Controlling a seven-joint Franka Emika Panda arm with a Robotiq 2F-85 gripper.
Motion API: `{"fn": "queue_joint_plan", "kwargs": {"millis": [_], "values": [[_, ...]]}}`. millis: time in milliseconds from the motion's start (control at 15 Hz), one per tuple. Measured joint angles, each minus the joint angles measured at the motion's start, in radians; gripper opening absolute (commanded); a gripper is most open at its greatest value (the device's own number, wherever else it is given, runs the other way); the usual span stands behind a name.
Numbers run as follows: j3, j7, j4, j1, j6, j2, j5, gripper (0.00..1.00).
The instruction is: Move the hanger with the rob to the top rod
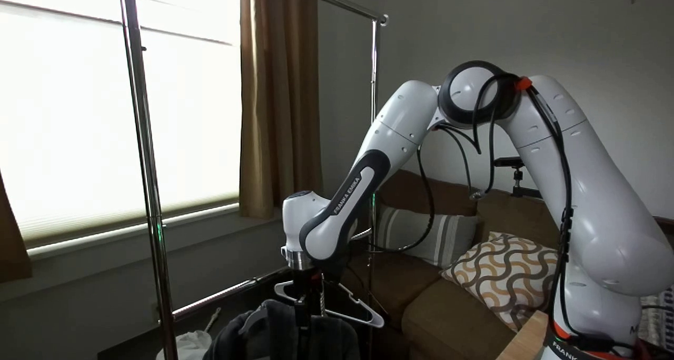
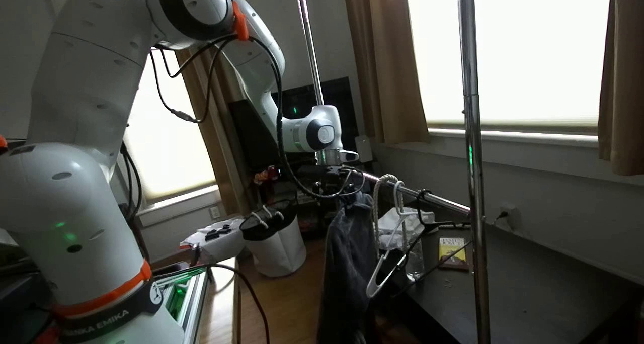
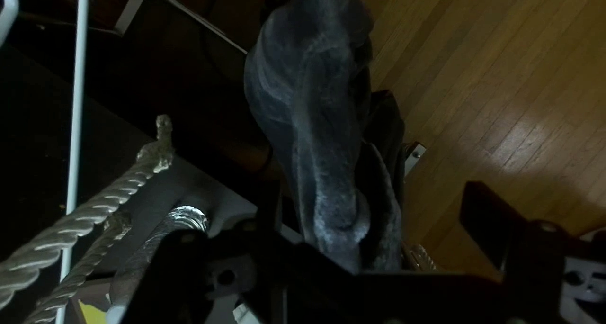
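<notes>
Standing wide apart, the fingers (image 3: 490,222) are framing the dark gray robe (image 3: 326,148) between them, presumably to close near its own hanger, whose hook is hidden. Left to right in an exterior view, the robe is hanging, seemingly from the lower rod (image 2: 445,202); a rope (image 2: 376,213), white hanger (image 2: 375,279) and black hanger (image 2: 427,227) are sharing that rod, likely for storage. Overhead, the top rod (image 1: 337,2) is spanning the rack, apparently as destination.

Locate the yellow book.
In an exterior view, right of center, the yellow book lies on the dark tabletop, seen between the clear bottle and chrome upright.
</notes>
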Motion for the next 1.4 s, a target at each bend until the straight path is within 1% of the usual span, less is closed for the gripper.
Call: {"fn": "queue_joint_plan", "kwargs": {"millis": [67,133,267,600,733,867,1000,1200,1400], "values": [[-0.004,0.000,0.010,-0.001,0.000,0.013,-0.001,0.63],[-0.008,0.000,0.019,-0.001,0.000,0.024,-0.001,0.53],[-0.018,0.000,0.037,-0.002,0.000,0.043,-0.001,0.36],[-0.025,0.000,0.061,-0.004,0.000,0.057,-0.001,0.00],[-0.025,-0.011,0.064,-0.004,0.002,0.057,-0.001,0.00],[-0.022,-0.034,0.064,-0.006,0.009,0.057,-0.001,0.02],[-0.018,-0.057,0.056,-0.010,0.041,0.057,-0.001,0.02],[-0.015,-0.081,0.029,-0.015,0.130,0.055,-0.003,0.02],[-0.024,-0.074,-0.043,-0.008,0.278,0.027,-0.041,0.02]]}}
